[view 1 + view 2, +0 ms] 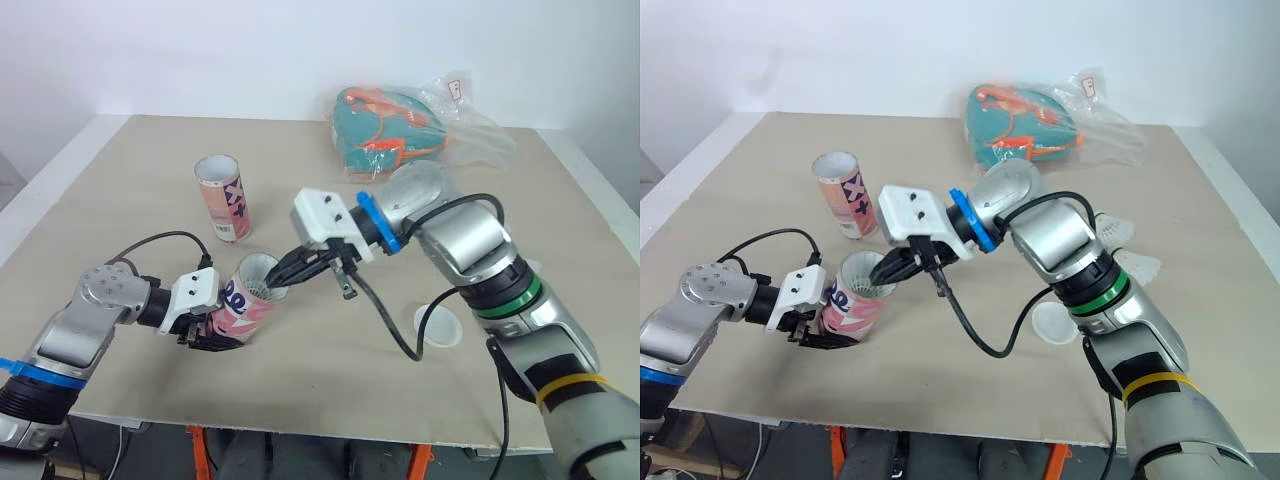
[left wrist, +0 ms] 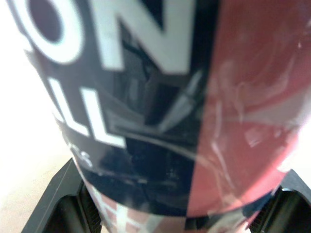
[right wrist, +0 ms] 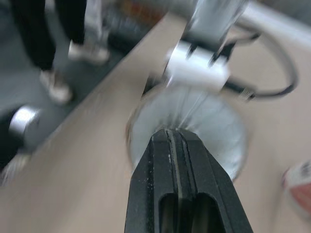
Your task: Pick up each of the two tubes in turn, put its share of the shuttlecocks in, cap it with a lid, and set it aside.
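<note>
My left gripper (image 1: pixel 207 330) is shut on a pink and dark tube (image 1: pixel 245 300), holding it tilted just above the table with its open mouth facing right. The same tube (image 2: pixel 170 97) sits close between the left fingers (image 2: pixel 63 208). A white shuttlecock (image 1: pixel 262 290) lies in the mouth. My right gripper (image 1: pixel 282 272) is shut, its tips at the middle of the shuttlecock's feather skirt (image 3: pixel 209 121). A second tube (image 1: pixel 222 198) stands upright and open behind. A translucent lid (image 1: pixel 438 325) lies on the table under my right forearm.
Two more shuttlecocks (image 1: pixel 1118 230) (image 1: pixel 1137 268) lie to the right, behind my right arm. A teal bag (image 1: pixel 385 125) and a clear plastic bag (image 1: pixel 470 115) rest at the far side. The table's front edge (image 1: pixel 300 425) is near the held tube.
</note>
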### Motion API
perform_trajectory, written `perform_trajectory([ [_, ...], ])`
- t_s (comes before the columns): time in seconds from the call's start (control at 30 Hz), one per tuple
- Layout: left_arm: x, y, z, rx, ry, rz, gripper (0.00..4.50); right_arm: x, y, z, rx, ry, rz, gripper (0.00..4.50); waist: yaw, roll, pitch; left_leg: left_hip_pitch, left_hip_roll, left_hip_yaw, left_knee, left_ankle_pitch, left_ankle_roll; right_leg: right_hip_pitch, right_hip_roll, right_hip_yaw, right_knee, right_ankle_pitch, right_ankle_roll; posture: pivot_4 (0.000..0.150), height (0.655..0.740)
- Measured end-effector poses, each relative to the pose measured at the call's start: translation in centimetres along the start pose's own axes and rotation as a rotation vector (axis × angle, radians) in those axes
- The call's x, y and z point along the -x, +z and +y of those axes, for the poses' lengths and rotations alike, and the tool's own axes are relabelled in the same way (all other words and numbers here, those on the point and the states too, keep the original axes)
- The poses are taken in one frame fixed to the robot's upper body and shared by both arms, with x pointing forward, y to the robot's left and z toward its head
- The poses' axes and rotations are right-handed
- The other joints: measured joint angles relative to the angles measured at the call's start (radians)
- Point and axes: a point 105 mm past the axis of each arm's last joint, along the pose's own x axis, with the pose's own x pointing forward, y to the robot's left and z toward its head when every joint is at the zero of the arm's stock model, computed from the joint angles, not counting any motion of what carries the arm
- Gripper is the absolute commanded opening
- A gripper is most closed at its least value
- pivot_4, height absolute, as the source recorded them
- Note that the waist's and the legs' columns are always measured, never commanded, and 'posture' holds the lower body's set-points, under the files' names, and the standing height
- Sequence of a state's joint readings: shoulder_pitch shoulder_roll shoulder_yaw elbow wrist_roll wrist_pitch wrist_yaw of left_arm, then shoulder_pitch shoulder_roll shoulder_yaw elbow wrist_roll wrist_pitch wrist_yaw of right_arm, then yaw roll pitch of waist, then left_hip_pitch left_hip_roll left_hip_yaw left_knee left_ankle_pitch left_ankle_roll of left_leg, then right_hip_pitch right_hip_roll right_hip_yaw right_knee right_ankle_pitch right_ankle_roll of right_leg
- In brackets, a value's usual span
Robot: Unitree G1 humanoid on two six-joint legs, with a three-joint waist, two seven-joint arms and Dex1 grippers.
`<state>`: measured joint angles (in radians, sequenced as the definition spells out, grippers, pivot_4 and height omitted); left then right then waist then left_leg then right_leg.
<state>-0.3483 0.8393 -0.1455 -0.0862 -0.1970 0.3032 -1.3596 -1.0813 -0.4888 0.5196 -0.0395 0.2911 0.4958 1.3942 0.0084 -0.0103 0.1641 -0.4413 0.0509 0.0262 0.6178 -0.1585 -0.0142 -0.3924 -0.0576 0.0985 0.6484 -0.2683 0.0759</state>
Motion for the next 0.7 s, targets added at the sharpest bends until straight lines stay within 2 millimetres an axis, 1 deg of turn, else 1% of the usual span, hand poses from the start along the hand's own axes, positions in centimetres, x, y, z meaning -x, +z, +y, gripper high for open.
perform_trajectory([
  [0.1,0.0,0.0,0.0,0.000,0.001,0.002,3.17,-1.2,0.4,-0.6,0.006,0.029,0.007,0.08,-0.001,0.001,0.000,0.000,0.000,0.000,0.000,0.000,0.000,-0.001,0.000,0.000,0.001,0.000,0.000,0.150,0.7400],
  [0.2,-0.1,0.0,0.1,0.000,-0.001,-0.001,3.17,-2.5,1.7,-0.9,0.021,0.101,-0.001,0.08,0.001,0.000,0.000,0.000,0.001,0.000,0.000,0.000,0.000,0.000,0.000,-0.002,0.001,0.000,-0.001,0.150,0.7400],
  [0.33,-0.1,0.0,0.1,-0.001,-0.001,-0.004,3.17,-2.9,1.0,-0.7,-0.018,0.166,0.018,0.08,0.001,0.000,0.000,-0.001,0.001,0.001,0.001,0.000,0.000,0.000,-0.001,-0.002,0.001,0.000,-0.002,0.150,0.7400],
  [0.47,-0.1,0.0,0.1,0.000,0.000,-0.001,3.17,-3.7,1.1,-1.0,-0.004,0.212,0.043,0.08,0.001,0.000,0.000,-0.001,0.001,0.000,0.000,0.001,0.000,0.000,0.000,-0.003,0.002,0.000,-0.002,0.150,0.7400],
  [0.53,-0.1,0.0,0.1,0.001,0.000,-0.001,3.17,-4.0,1.1,-1.1,0.007,0.216,0.052,0.08,0.001,0.000,-0.001,-0.001,0.002,0.000,0.000,0.001,0.000,0.000,0.000,-0.004,0.002,0.000,-0.002,0.150,0.7400],
  [0.6,0.0,-0.1,0.1,0.002,0.001,0.000,3.17,-5.1,0.4,-1.7,0.029,0.202,0.089,0.08,0.000,0.000,-0.001,0.000,0.002,0.000,0.000,0.001,0.000,0.000,0.000,-0.004,0.002,0.000,-0.002,0.150,0.7400],
  [0.7,0.1,-0.2,0.0,0.011,0.006,-0.002,3.17,-5.6,-0.1,-2.3,0.062,0.176,0.137,0.08,-0.001,0.000,-0.001,0.000,0.002,0.000,0.000,0.001,-0.001,0.000,0.000,-0.004,0.002,0.000,-0.002,0.150,0.7400],
])
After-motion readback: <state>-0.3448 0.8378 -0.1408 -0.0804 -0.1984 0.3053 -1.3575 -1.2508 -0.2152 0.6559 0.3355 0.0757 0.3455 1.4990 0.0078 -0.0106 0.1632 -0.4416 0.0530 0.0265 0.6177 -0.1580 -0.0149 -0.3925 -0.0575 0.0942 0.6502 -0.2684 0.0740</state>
